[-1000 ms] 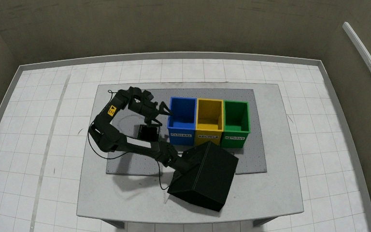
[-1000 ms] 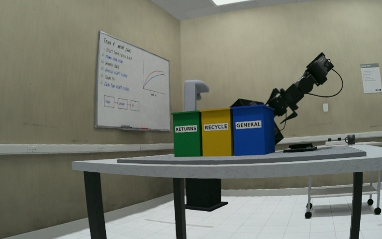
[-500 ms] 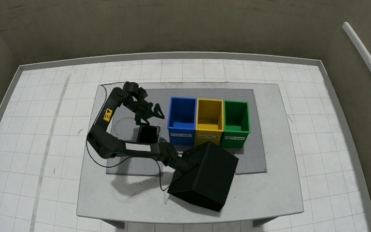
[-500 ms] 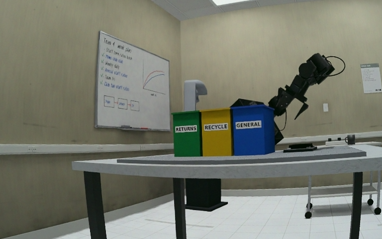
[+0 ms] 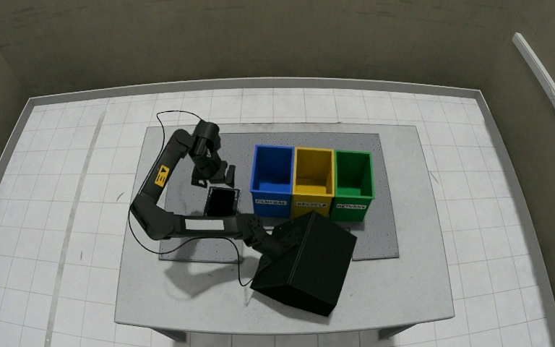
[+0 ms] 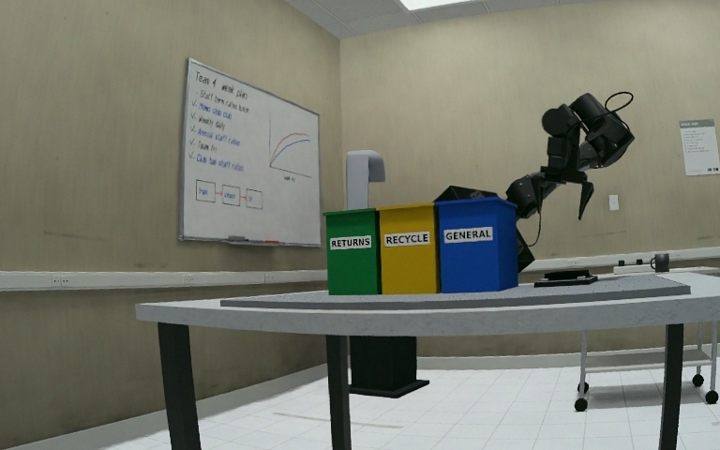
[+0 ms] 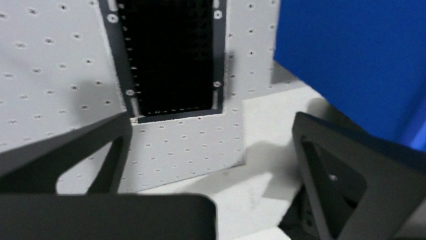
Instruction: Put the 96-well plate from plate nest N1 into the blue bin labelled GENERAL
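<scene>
The black 96-well plate (image 5: 221, 202) lies flat in its dark nest on the grey perforated mat, left of the blue GENERAL bin (image 5: 272, 180). It shows in the wrist view (image 7: 172, 55) at the top, and low on the mat in the side view (image 6: 565, 277). My gripper (image 5: 214, 175) is open and empty. It hangs well above the mat, just behind the plate, fingers pointing down (image 6: 581, 196). The blue bin's wall (image 7: 350, 65) fills the wrist view's upper right. The blue bin stands upright (image 6: 476, 245).
The yellow RECYCLE bin (image 5: 313, 181) and the green RETURNS bin (image 5: 353, 184) stand upright in a row right of the blue one. The arm's black base box (image 5: 306, 268) sits at the table's front. The arm's lower link (image 5: 203, 225) crosses just in front of the plate.
</scene>
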Available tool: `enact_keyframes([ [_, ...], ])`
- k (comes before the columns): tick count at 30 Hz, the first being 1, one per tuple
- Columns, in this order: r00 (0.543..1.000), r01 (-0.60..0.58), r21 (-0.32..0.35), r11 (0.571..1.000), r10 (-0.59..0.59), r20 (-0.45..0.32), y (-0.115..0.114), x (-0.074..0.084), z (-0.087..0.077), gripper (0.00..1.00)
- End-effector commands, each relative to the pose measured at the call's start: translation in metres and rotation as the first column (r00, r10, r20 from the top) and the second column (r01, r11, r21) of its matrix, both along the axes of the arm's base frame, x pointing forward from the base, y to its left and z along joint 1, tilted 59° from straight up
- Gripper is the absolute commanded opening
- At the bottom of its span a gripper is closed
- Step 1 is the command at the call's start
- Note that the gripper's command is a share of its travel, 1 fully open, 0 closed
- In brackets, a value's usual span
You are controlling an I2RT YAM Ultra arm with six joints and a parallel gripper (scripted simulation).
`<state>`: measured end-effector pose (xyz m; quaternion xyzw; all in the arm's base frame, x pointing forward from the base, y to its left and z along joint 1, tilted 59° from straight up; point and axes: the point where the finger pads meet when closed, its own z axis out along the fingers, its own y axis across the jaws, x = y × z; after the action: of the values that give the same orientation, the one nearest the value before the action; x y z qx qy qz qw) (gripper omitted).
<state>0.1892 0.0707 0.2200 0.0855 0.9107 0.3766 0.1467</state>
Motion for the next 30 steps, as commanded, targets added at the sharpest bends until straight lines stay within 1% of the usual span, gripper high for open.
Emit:
enact_keyframes([
  [1, 0.999, -0.046, 0.2, 0.979, 0.043, 0.023, 0.0089, -0.0036, 0.0029, 1.0],
  [2, 0.999, -0.047, 0.214, 0.976, 0.042, 0.025, 0.0085, -0.0029, 0.003, 1.0],
  [5, 0.999, -0.047, 0.214, 0.976, 0.042, 0.025, 0.0085, -0.0029, 0.003, 1.0],
  [8, 0.999, -0.048, 0.21, 0.976, 0.042, 0.032, 0.0082, -0.0022, 0.0043, 1.0],
  [14, 0.997, -0.054, 0.195, 0.979, 0.043, 0.06, 0.0063, 0.0016, 0.0119, 1.0],
  [30, 0.997, -0.054, 0.195, 0.979, 0.043, 0.059, 0.0063, 0.0016, 0.0119, 1.0],
])
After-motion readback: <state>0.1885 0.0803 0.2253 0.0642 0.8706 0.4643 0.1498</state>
